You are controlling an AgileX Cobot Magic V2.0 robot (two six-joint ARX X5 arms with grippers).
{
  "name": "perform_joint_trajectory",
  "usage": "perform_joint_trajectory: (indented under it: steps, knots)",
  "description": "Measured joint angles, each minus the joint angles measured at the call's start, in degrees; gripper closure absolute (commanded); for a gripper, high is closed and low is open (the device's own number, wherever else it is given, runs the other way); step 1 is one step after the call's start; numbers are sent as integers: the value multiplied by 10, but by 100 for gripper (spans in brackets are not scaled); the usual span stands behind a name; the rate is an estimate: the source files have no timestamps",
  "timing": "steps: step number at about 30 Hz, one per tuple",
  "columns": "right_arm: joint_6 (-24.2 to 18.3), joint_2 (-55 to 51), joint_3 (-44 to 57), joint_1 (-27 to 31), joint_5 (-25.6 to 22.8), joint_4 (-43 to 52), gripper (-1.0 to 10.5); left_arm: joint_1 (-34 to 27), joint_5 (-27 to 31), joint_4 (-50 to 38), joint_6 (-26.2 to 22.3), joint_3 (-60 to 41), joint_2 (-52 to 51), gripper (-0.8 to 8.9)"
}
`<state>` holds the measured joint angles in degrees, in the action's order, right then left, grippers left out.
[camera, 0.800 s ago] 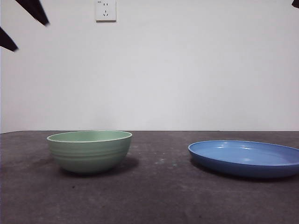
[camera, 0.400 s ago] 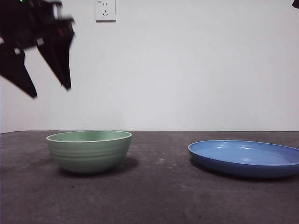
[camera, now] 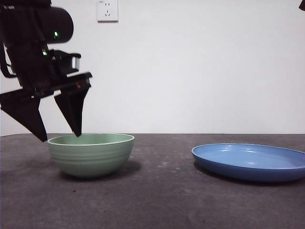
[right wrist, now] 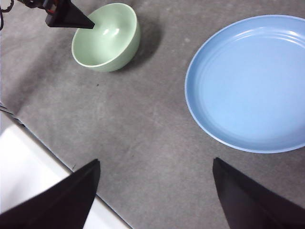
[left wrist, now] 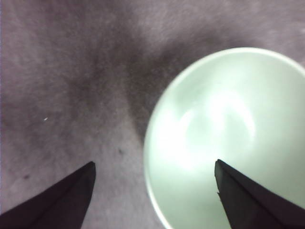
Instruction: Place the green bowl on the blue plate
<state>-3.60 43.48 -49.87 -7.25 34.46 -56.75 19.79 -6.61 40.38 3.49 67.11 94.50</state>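
Note:
The pale green bowl (camera: pixel 91 153) stands upright on the dark table at the left; it also shows in the left wrist view (left wrist: pixel 228 138) and the right wrist view (right wrist: pixel 106 36). My left gripper (camera: pixel 59 137) is open and straddles the bowl's left rim: one jaw hangs over the bowl's inside, the other outside over the table. Both tips are at about rim height. The blue plate (camera: pixel 250 161) lies flat at the right, also seen in the right wrist view (right wrist: pixel 248 81), with nothing on it. My right gripper (right wrist: pixel 155 167) is open, high above the table off to the right.
A white wall with a socket (camera: pixel 107 10) stands behind the table. The table's edge and a white surface (right wrist: pixel 28 186) beyond it show in the right wrist view. Bare dark tabletop (camera: pixel 162 164) lies between bowl and plate.
My left arm has come down from the top left corner, and its open jaws have dropped to the bowl's left rim. Bowl and plate have not moved.

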Motion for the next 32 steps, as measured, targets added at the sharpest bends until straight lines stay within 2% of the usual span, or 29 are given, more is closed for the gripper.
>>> perform_joint_trajectory:
  steps: [4,11,12,15,18,23,26,32]
  knots:
    - [0,0,0,0,0,0,567,3,21,-4,0,0,17,415]
    - [0,0,0,0,0,1,567,6,24,-10,0,0,30,483]
    - [0,0,0,0,0,1,567,6,24,-9,0,0,31,507]
    - [0,0,0,0,0,2,567,6,24,-8,0,0,32,661]
    - [0,0,0,0,0,2,567,6,24,-8,0,0,33,732]
    - [0,0,0,0,0,2,567,6,24,-8,1,0,33,740]
    - [0,0,0,0,0,2,567,6,24,-10,3,0,33,804]
    - [0,0,0,0,0,2,567,6,23,-12,11,2,33,804]
